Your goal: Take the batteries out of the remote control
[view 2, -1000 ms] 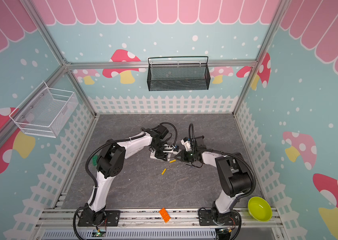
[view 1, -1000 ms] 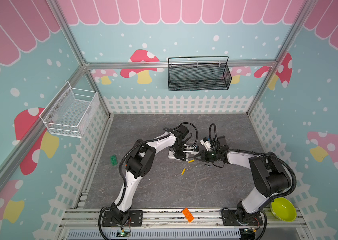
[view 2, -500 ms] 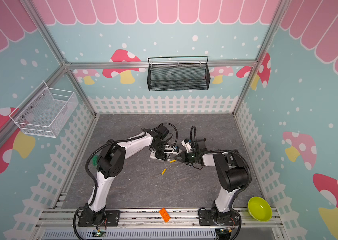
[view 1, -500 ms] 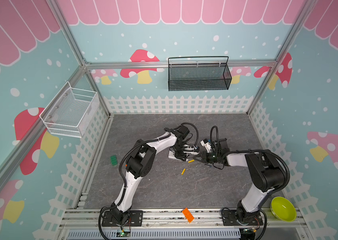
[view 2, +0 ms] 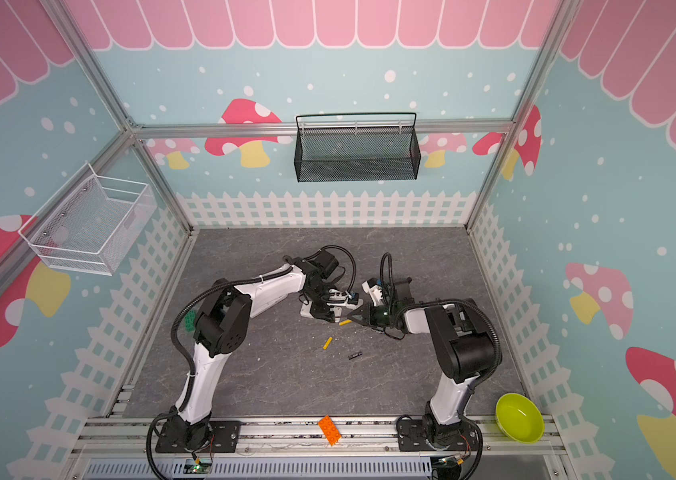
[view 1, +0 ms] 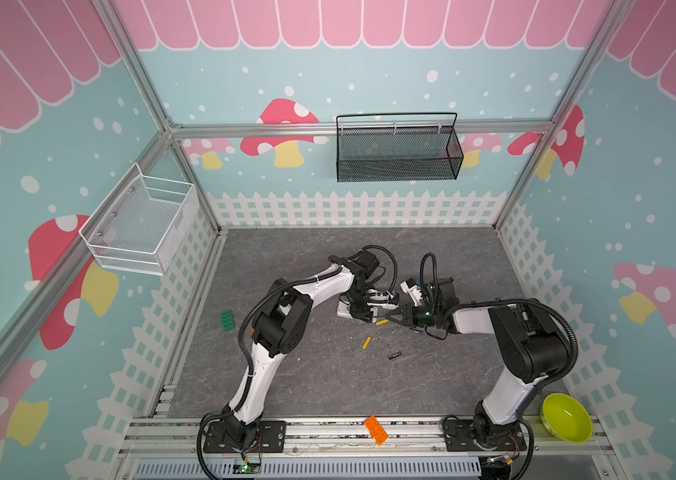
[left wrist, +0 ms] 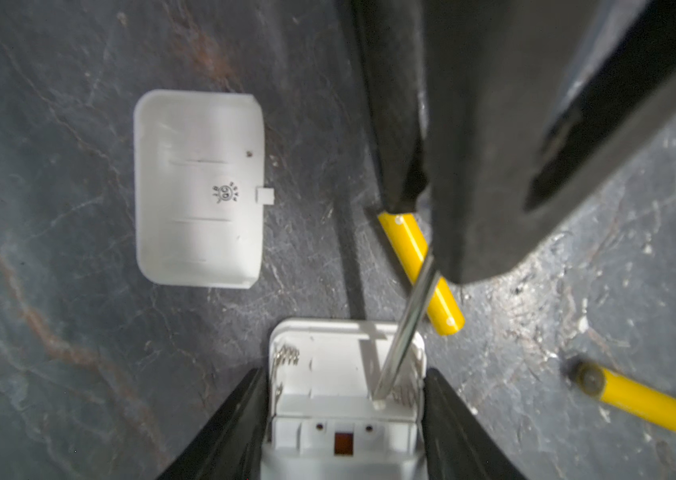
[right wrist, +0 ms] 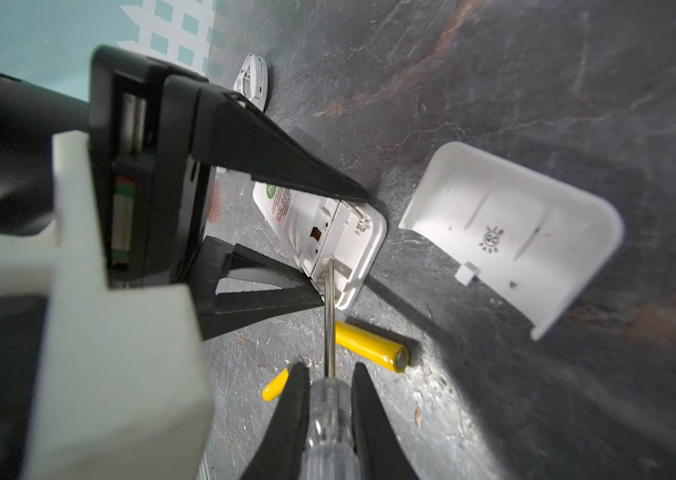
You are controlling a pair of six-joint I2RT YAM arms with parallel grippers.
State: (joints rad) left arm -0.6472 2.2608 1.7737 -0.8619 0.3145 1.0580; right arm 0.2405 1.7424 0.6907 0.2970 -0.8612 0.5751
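Green brick (view 1: pixel 227 321) sits far L on the grey floor (view 1: pixel 307 374), well apart from the work. Next, the L gripper (left wrist: pixel 346 374): its fingers (left wrist: pixel 228 432) straddle the remote control (left wrist: pixel 340 440), v. close to both edges, but can't tell if they pinch it or stand just off. Vs a sec ago the jaws seem to have eased wider, so prob. letting go. White cover (left wrist: pixel 199 191) lies flat on the floor near the remote, fully off. The battery bay (left wrist: pixel 328 368) is open, springs (left wrist: pixel 286 357) bare, no cell seen in it. One yellow battery (left wrist: pixel 419 270) lies just beside the remote under the tool shaft, a second yellow battery (left wrist: pixel 656 407) further out; neither has shifted. The screwdriver (right wrist: pixel 328 419) tip is down in the bay's corner, R gripper (right wrist: pixel 329 370) clamped on its clear handle; the R arm's big link has swung in toward centre. A black battery (view 1: pixel 394 355) lies alone on open floor; can't find it in the earlier, smaller pics, so maybe it only just came out, not sure. A dark stub (view 1: pixel 416 330) by the R gripper is prob. the other black one, too small to confirm. Meaning: unloading looks done or nearly. Count: 2 wall baskets (white basket (view 1: pixel 141 232), black basket (view 1: pixel 398 166)), 2 bricks (green, orange brick (view 1: pixel 375 430)) + 1 likely orange, 1 remote sure + 1 likely, 1 cover, 1 screwdriver, 2 yellow cells, 1 black sure + 1 likely, 1 lime bowl (view 1: pixel 566 417) far R.
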